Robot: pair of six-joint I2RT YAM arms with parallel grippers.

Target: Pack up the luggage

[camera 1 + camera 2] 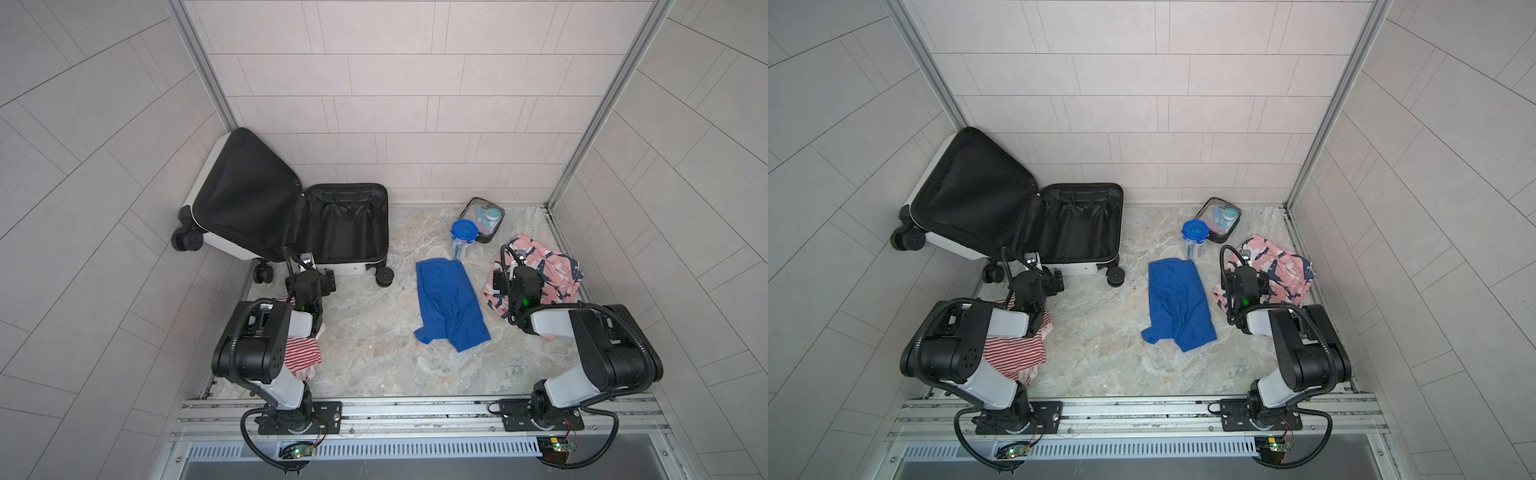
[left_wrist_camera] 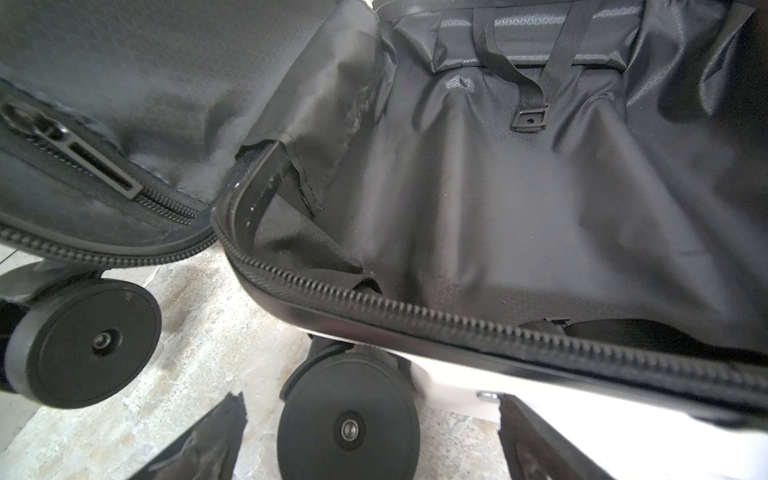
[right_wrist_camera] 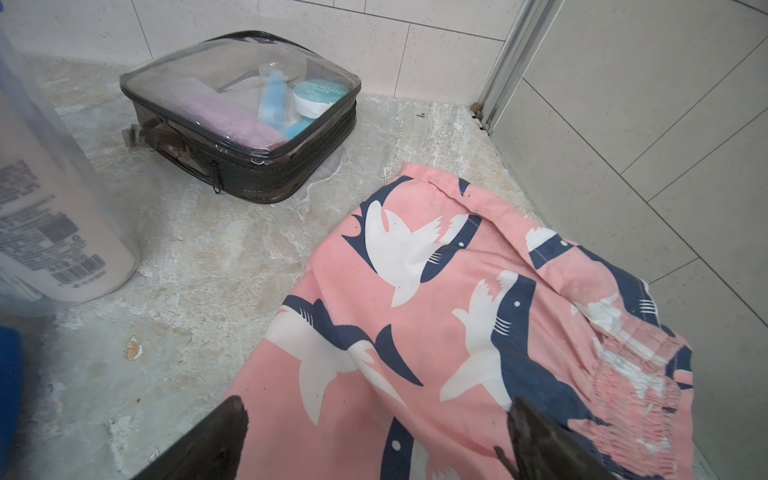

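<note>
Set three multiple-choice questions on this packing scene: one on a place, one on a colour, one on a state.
1. The blue cloth lies: A inside the luggage; B between the luggage and the pink shark-print cloth; C on that pink cloth.
2. The jar's lid is: A red; B white; C blue.
3. The luggage is: A open, empty; B zipped shut; C open, full.
Answers: B, it lies between them; C, both top views show blue; A, only bare black lining shows.
</note>
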